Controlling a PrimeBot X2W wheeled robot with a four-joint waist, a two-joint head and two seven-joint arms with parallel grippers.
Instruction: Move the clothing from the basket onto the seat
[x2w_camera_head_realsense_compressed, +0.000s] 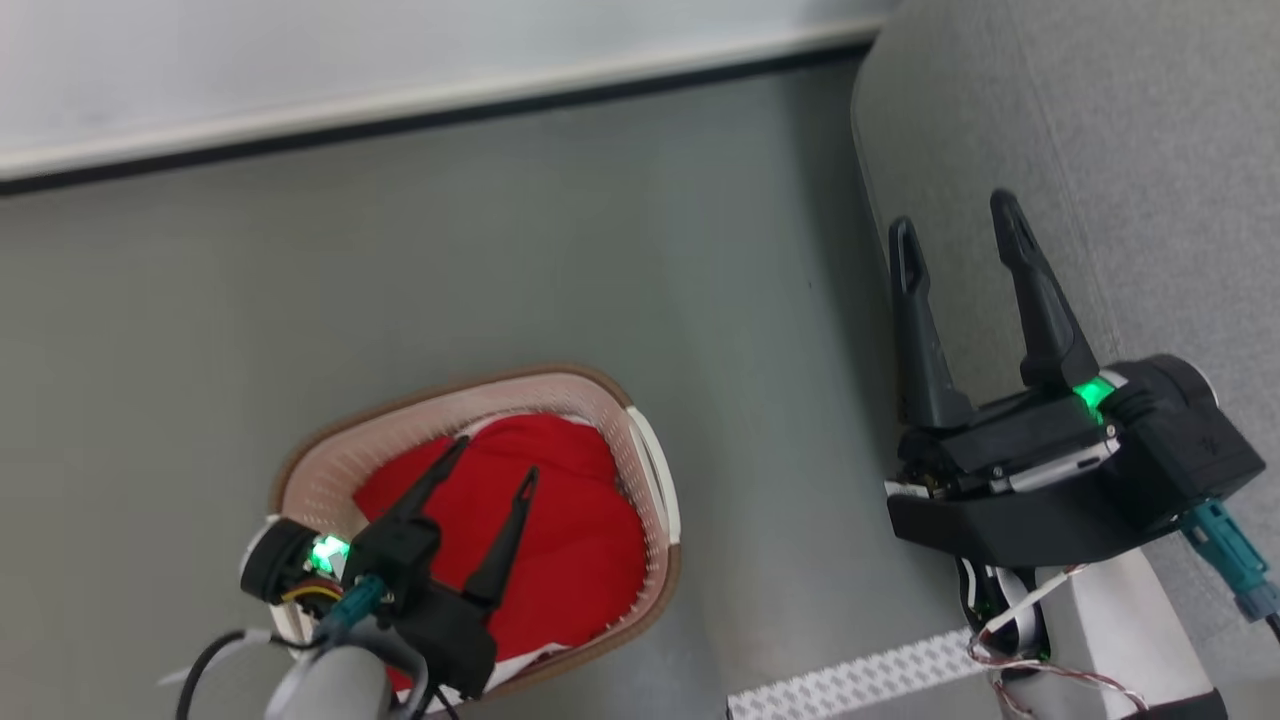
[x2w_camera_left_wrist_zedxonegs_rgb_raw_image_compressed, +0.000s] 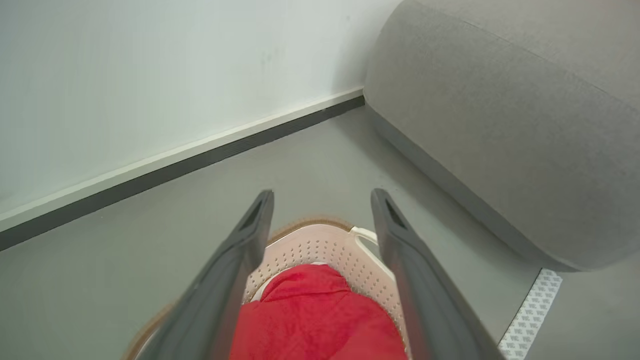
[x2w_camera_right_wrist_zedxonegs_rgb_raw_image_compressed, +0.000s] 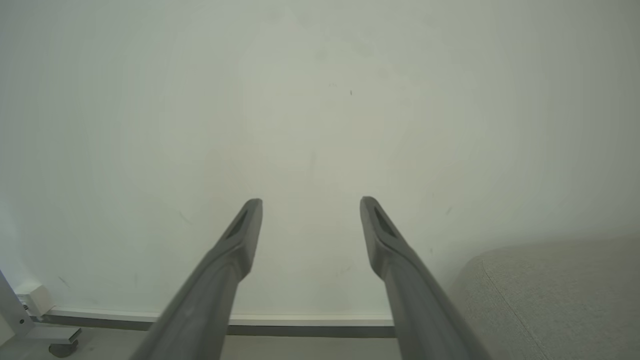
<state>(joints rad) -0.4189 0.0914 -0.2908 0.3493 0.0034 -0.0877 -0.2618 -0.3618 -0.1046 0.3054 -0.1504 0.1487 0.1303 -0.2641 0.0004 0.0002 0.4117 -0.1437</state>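
The head view shows the left end effector (x2w_camera_head_realsense_compressed: 496, 456) released above the clothing (x2w_camera_head_realsense_compressed: 580, 520) in the basket (x2w_camera_head_realsense_compressed: 400, 430) and the right end effector (x2w_camera_head_realsense_compressed: 954, 213) released beside the seat (x2w_camera_head_realsense_compressed: 1100, 150), the left wrist view the clothing between spread fingers (x2w_camera_left_wrist_zedxonegs_rgb_raw_image_compressed: 235, 280), the right wrist view a wall (x2w_camera_right_wrist_zedxonegs_rgb_raw_image_compressed: 320, 125).

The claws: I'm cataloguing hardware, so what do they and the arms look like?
Left claw and right claw each have two long, tapered dark fingers on a black body, with a green light and teal cable plug. The left forearm is pale grey.

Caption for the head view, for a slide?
Open left gripper above clothing in basket; right gripper open by the seat.
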